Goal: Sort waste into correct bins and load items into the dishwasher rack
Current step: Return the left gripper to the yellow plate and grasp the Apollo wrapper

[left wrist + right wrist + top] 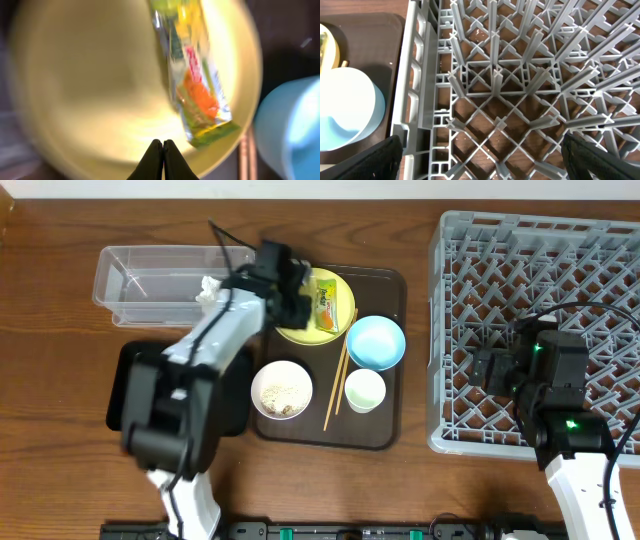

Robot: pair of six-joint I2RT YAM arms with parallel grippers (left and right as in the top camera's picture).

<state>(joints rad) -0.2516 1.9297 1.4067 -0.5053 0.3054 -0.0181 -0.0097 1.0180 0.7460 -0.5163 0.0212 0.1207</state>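
Note:
The green-and-orange snack wrapper [326,300] [197,90] lies on the yellow plate [340,322] [90,90] on the brown tray. My left gripper [290,298] [163,150] is shut and empty, just above the plate beside the wrapper. The crumpled white tissue [208,290] lies in the clear tub [150,275]. The black tray [125,390] sits under my left arm. The white bowl [282,389] holds beige crumbs. Light blue bowl [375,342] [345,107], white cup [365,391] and chopsticks [336,385] lie nearby. My right gripper [490,370] [480,155] is open over the grey rack [530,240] [520,75].
The dark brown serving tray [385,430] [365,30] holds the dishes between the black tray and the rack. The left arm reaches across from the front left. The rack's left wall stands next to the serving tray.

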